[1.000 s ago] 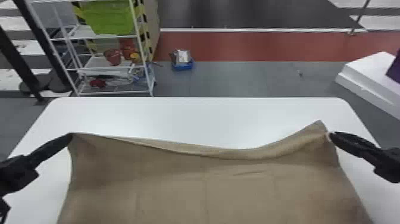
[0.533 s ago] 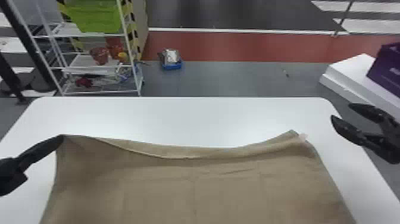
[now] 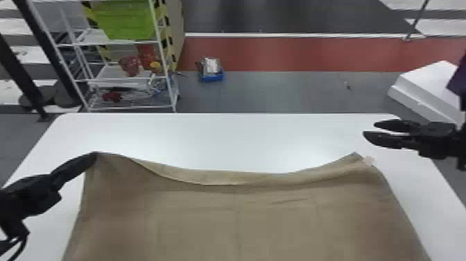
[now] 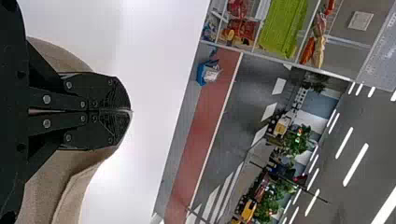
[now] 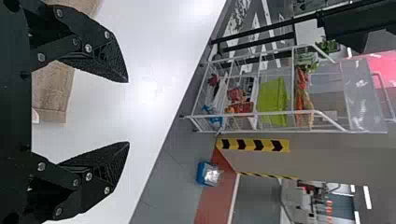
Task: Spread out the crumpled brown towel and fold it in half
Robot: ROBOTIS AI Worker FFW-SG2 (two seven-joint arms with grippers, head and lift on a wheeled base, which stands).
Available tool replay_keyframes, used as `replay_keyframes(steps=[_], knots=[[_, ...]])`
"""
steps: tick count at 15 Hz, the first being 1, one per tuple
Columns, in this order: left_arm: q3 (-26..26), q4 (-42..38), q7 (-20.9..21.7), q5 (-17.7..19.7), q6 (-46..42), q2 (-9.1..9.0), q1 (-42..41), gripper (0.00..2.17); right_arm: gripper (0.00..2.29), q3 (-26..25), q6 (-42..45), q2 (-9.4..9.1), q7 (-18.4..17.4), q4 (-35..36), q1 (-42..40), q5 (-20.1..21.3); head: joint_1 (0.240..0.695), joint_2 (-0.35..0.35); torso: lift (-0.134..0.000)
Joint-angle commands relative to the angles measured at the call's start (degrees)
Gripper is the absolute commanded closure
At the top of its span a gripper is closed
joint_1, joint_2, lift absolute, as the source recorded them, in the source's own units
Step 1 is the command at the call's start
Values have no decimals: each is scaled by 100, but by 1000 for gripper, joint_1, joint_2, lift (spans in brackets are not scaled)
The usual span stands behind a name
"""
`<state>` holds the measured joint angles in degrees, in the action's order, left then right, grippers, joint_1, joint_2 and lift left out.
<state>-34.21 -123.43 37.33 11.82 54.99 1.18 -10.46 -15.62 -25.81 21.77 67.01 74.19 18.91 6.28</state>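
Observation:
The brown towel lies spread over the near part of the white table, its far edge turned over in a shallow curve. At its far left corner is my left gripper, and in the left wrist view the same gripper is shut with the towel pinched between its fingers. Beyond and to the right of the towel's far right corner, my right gripper stands apart from the cloth. Seen from the right wrist, this gripper is partly open with nothing held; part of the towel lies past its fingers.
The white table reaches beyond the towel to a straight far edge. Behind it on the floor stand a wire shelf rack at the left, a small blue box, and a white block at the right.
My right gripper was at the towel's far right corner; it has opened, let go and moved away to the right. That corner has sunk lower. The left gripper keeps its hold.

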Motion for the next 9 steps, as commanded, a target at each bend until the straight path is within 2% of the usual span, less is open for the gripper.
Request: replay_keyframes(steps=[1, 4, 7, 9], knots=[[142, 64, 2, -109, -1, 13, 150, 1328, 502, 50, -860, 143, 155, -19, 69, 57, 695, 15, -124], [248, 73, 11, -136, -1, 49, 264, 1328, 505, 191, -1757, 328, 383, -19, 148, 233, 695, -3, -124], [344, 126, 46, -215, -1, 57, 290, 1328, 505, 217, -1950, 372, 410, -63, 289, 286, 695, -28, -124], [336, 117, 73, -215, -1, 66, 255, 1328, 505, 525, -2038, 363, 401, -493, 693, 418, 695, -38, -124]])
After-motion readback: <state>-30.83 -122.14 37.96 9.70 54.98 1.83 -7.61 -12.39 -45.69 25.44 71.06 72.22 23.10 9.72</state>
